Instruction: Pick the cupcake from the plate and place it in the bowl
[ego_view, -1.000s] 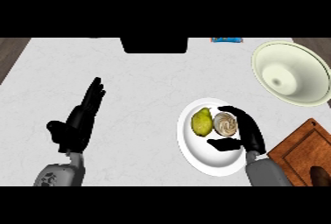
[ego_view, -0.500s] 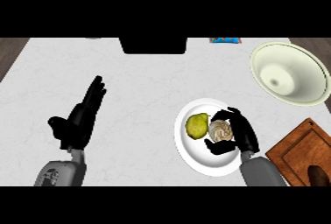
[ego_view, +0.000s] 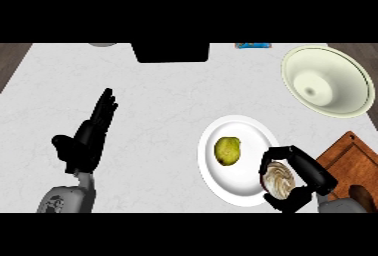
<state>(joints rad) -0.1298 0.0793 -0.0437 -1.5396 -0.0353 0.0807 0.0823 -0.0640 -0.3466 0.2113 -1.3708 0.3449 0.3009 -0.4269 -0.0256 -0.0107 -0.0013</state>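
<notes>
- A white marble counter (ego_view: 170, 100) is filling the view from above.
- The right hand (ego_view: 308, 175) is showing at the lower right, its fingers and thumb curling around the cupcake (ego_view: 280, 179), which has a swirled pale top.
- The cupcake is sitting at the lower right edge of the white plate (ego_view: 244, 127); whether it is touching the plate or lifted off it cannot be told.
- A yellow-green fruit (ego_view: 228, 150) is lying on the plate, just left of the cupcake.
- The cream bowl (ego_view: 326, 81) is standing at the upper right, well apart from the plate.
- The left hand (ego_view: 87, 137) is resting at the left, fingers straight and pointing up, holding nothing.
- A brown wooden board (ego_view: 354, 160) is lying at the right edge, beside the right hand.
- A black block (ego_view: 170, 52) is sitting at the top centre edge.
</notes>
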